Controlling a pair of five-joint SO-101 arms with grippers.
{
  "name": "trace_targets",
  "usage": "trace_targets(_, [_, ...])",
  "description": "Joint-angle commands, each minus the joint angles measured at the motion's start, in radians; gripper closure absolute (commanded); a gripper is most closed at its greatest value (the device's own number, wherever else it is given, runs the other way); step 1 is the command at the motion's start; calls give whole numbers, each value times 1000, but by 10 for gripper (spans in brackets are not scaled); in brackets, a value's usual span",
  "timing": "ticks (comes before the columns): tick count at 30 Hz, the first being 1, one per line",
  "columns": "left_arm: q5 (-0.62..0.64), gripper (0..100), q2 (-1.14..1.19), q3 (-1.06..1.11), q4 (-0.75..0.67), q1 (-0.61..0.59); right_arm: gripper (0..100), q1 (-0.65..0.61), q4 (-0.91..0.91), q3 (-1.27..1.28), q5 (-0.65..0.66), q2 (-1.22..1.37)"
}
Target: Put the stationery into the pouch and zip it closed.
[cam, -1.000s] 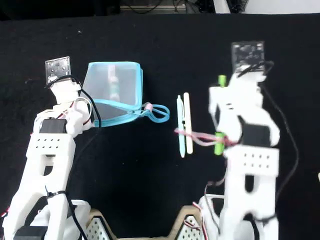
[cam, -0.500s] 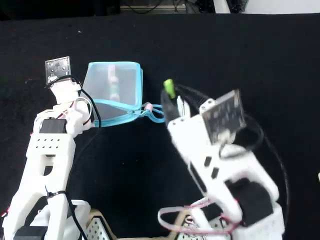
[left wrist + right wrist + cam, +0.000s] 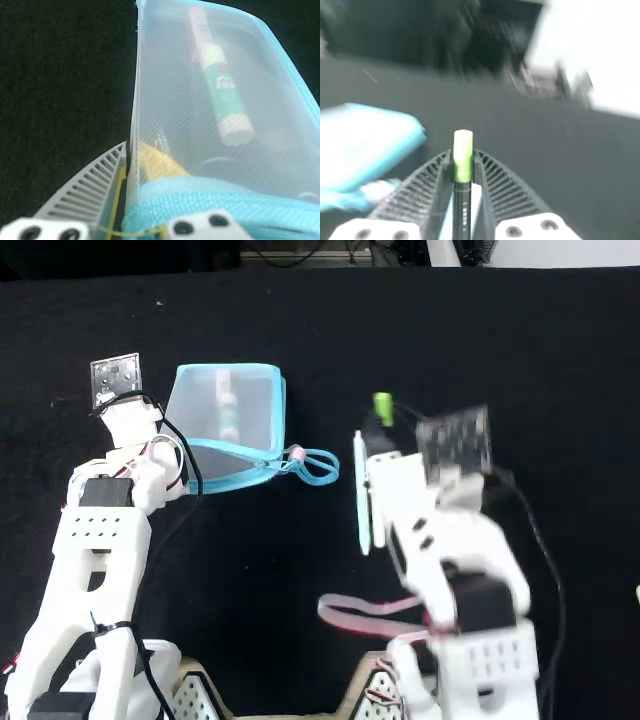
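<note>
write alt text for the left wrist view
The left gripper pinches the wall of a translucent pouch near its teal zipper, one grey finger outside and the other showing yellow through the fabric. Inside the pouch lies a white marker with a green label, with the black table behind.

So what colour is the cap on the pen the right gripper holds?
Light green pen cap, clearest in the right wrist view.
</note>
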Motion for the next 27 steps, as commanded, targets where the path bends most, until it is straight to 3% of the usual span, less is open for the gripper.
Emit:
trace_targets(1, [20,970,14,38,-2,1,987,190,-31,4,0,242])
trace_targets(7, [20,970,14,38,-2,1,986,304,-28,-131,2,667])
trace_targets(14, [20,970,14,38,0,1,986,333,2,-409,2,1133])
trace_targets(21, [20,970,14,38,0,1,985,327,361,-885,2,1495])
trace_targets(27, [20,970,14,38,0,1,922,321,571,-1233,37,1716])
